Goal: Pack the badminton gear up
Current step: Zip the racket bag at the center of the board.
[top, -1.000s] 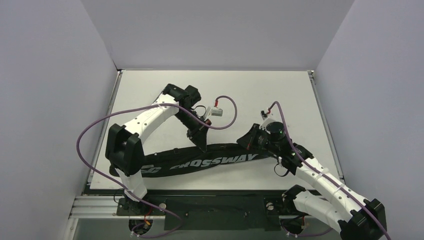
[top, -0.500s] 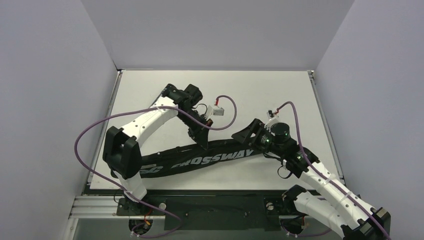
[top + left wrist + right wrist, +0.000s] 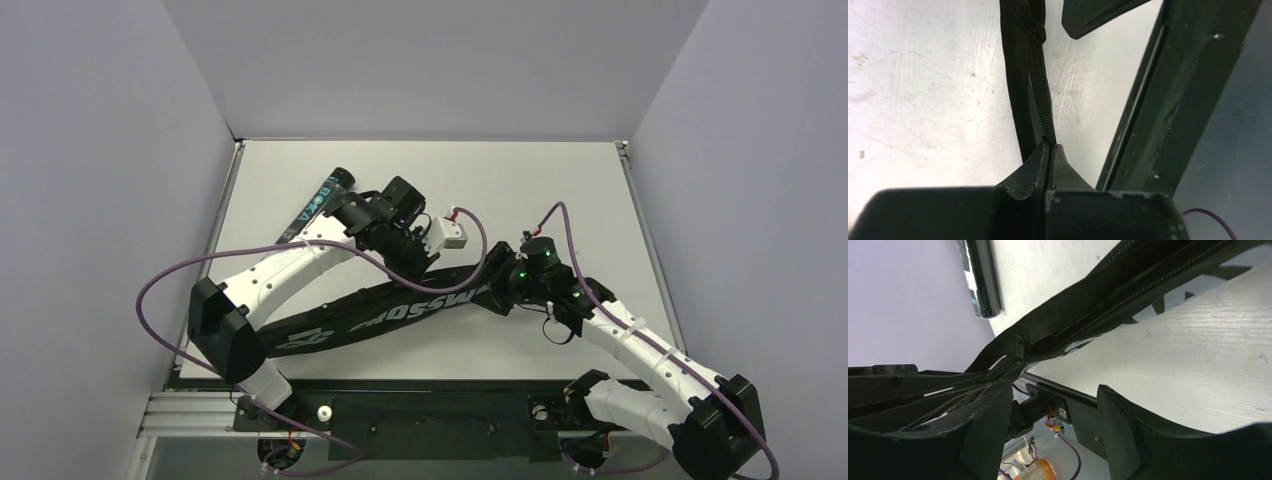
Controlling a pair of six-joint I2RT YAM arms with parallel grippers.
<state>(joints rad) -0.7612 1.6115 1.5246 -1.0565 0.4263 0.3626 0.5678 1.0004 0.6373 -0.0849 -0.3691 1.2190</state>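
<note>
At the far left of the bench (image 3: 560,190) lies the long black tube (image 3: 318,205) with teal print. It lies at a slant, close to the left wall. It is not in the bag and nothing holds it.

Next comes the left arm (image 3: 290,262). It is white with black joints, and a purple cable (image 3: 165,275) loops out from it. It reaches from the near edge up and over toward the middle. A small gray box (image 3: 447,233) sits just beside its wrist.

Under that arm lies the black bag (image 3: 350,325) with the white word CROSSWAY on it. The bag is long and thin. Its left end is near the front edge of the bench, and it slants up to the right toward the middle.

The left gripper (image 3: 1049,149) is clenched tight. Its two fingers (image 3: 1035,165) press together on the bag's zipper strip (image 3: 1040,90), at the far edge of the bag. In the left wrist view the strip runs straight away from the fingers over the white bench, and a little pull tab (image 3: 1028,20) shows at its far end.

To the right, the right gripper (image 3: 1054,395) is at the right end of the bag. It is released: its fingers (image 3: 988,425) stand wide apart with nothing between them. The bag's end is just in front of the tips. I cannot tell if they touch it.
</note>
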